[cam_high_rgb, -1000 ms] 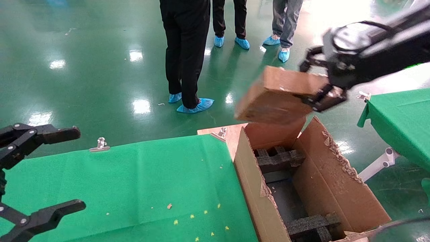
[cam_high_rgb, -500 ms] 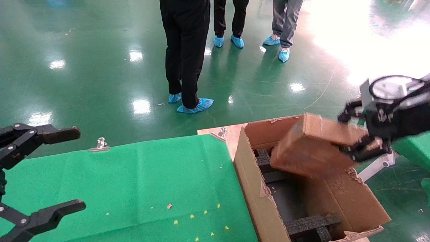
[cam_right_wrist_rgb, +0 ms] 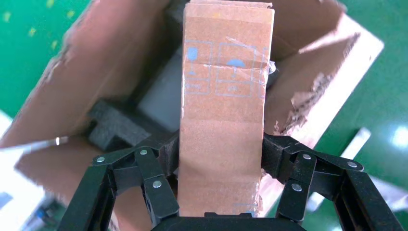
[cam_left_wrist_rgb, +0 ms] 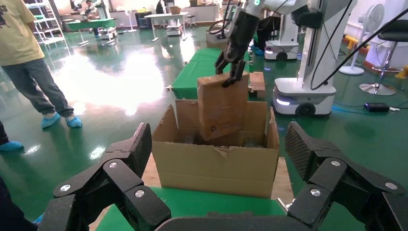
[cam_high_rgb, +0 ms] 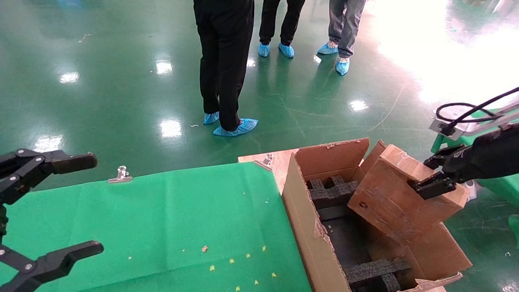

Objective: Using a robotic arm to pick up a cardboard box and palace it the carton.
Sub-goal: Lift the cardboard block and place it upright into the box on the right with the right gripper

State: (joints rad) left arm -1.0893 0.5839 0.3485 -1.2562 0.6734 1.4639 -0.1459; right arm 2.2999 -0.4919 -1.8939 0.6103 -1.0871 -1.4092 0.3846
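Note:
The small brown cardboard box (cam_high_rgb: 389,194) is tilted, its lower end inside the large open carton (cam_high_rgb: 300,211) against the carton's right wall. My right gripper (cam_high_rgb: 432,174) is shut on the box's upper end, above the carton's right flap. In the right wrist view the taped box (cam_right_wrist_rgb: 223,110) sits between the right gripper's (cam_right_wrist_rgb: 220,154) fingers, over the carton (cam_right_wrist_rgb: 106,72). The left wrist view shows the box (cam_left_wrist_rgb: 221,106) going into the carton (cam_left_wrist_rgb: 216,168). My left gripper (cam_high_rgb: 93,202) is open and empty at the far left over the green table.
Black foam blocks (cam_high_rgb: 332,192) lie inside the carton. A green cloth table (cam_high_rgb: 162,219) with metal clips (cam_high_rgb: 120,174) adjoins the carton's left side. Several people (cam_high_rgb: 225,61) stand on the green floor beyond. A second green table (cam_high_rgb: 500,186) is at the right.
My right gripper has carried the box down and to the right, from above the carton's far flap into the carton's opening. The left arm has not moved.

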